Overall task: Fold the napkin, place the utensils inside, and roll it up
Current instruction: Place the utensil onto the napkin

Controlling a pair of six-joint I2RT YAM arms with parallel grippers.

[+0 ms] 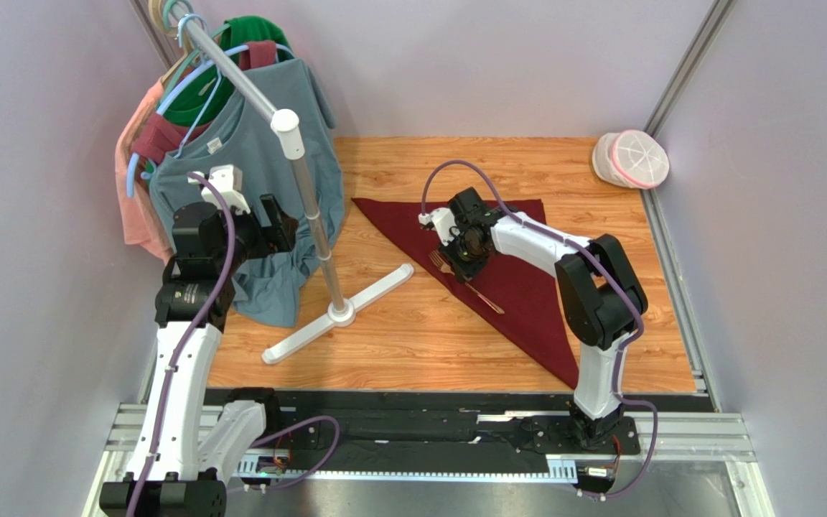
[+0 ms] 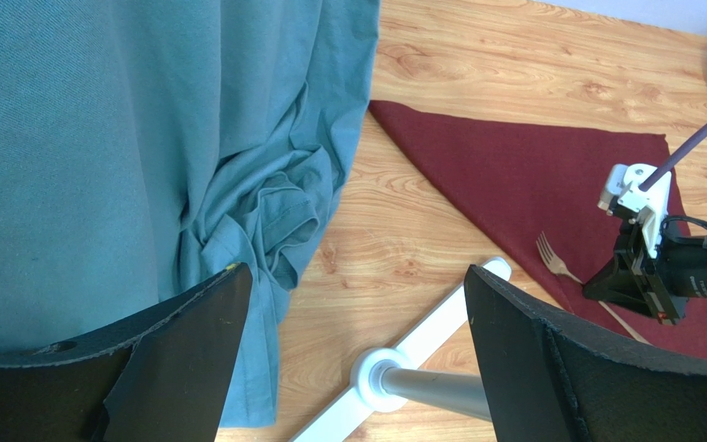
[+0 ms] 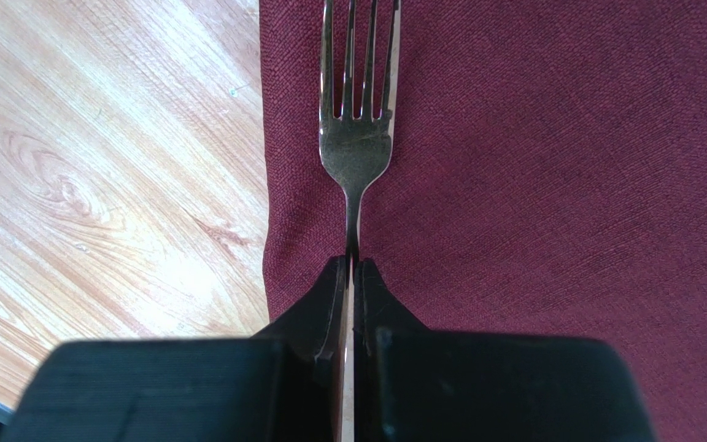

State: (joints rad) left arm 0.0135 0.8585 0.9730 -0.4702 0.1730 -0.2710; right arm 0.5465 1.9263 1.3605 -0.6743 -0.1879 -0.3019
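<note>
Pinching the fork [image 3: 355, 147] by its slim handle, the right gripper [image 3: 350, 269] holds it just inside the maroon napkin's [image 3: 560, 184] folded edge, likely so the triangle can roll around it. The left gripper [image 2: 357, 276] hangs wide apart beside the teal shirt [image 2: 99, 138], out of the way.

Wooden table [image 1: 418, 323]: napkin [image 1: 526, 291], rack base [image 1: 375, 293]

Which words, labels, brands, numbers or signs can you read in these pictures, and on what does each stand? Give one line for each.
No text can be read anywhere in these views.
On the left arm: small pale marks, too small and blurred to read.
On the napkin, fork and teal shirt: no print shows.
</note>
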